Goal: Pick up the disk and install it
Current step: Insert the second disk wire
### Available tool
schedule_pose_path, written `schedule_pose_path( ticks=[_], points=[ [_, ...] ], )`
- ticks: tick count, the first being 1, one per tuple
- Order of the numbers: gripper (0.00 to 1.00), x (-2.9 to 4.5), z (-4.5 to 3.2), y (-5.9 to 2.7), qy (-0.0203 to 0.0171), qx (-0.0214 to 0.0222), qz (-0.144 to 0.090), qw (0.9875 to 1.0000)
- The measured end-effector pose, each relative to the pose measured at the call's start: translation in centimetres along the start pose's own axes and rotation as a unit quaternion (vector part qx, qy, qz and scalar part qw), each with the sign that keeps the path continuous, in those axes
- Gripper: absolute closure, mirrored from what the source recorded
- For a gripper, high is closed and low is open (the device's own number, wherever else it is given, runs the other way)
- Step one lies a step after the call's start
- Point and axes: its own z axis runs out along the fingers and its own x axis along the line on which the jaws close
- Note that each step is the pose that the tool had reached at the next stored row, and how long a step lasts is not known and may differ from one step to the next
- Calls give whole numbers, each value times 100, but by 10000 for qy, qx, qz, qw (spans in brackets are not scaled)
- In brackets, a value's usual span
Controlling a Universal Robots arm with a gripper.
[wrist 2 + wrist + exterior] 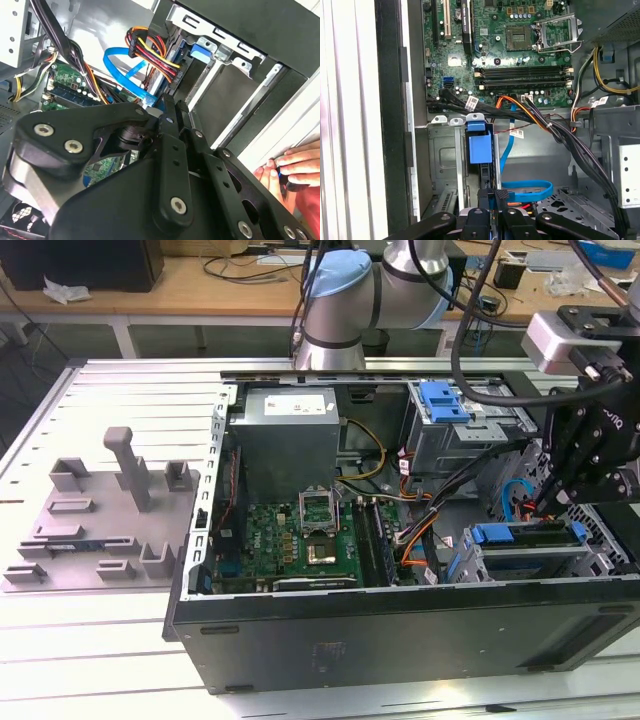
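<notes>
On the exterior view's left, a grey fixture plate [100, 530] is lying on the slatted table [90, 640], its slots plain to see. Right of it, the open computer case [400, 640] is holding the motherboard [290, 540], the power supply [285, 420] and, farther right, 2 drive cages. The disk [530, 535] is sitting edge-up in the nearer cage [520, 565], most of its body hidden by the cage walls, only its blue carrier end [480, 147] showing plainly in the first wrist view. The gripper [545, 508] is reaching down onto it, fingers [489, 197] drawn close and pinching a blue data cable's plug at the disk's end. The blue data cable [525, 190] is looping just beside them. In the second wrist view a person's hands [295, 170], cut off by the frame, are holding a small dark thing clear of the case.
</notes>
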Motion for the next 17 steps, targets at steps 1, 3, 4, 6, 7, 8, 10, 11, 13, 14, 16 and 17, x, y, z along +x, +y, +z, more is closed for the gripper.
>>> schedule_pose_path(
  ticks=[1, 3, 4, 6, 7, 8, 10, 11, 13, 14, 16, 17],
  points=[
    [84, 0, 1, -2, 0, 0, 0, 10000],
    [84, 1, 2, -3, 1, 0, 0, 10000],
    [84, 1, 4, -3, 0, 0, 0, 10000],
    [84, 1, 10, -5, 0, 0, 0, 10000],
    [84, 2, 17, -6, 0, 0, 0, 10000],
    [84, 2, 24, -8, 1, 0, 0, 10000],
    [84, 2, 34, -10, 0, 0, 0, 10000],
    [84, 2, 36, -10, 1, 0, 0, 10000],
    [84, 2, 44, -11, 0, 0, 0, 10000],
    [84, 2, 49, -11, 0, 0, 0, 10000],
    [84, 2, 58, -12, 0, 0, 0, 10000],
    [84, 2, 61, -12, 0, 0, 0, 10000]
  ],
)
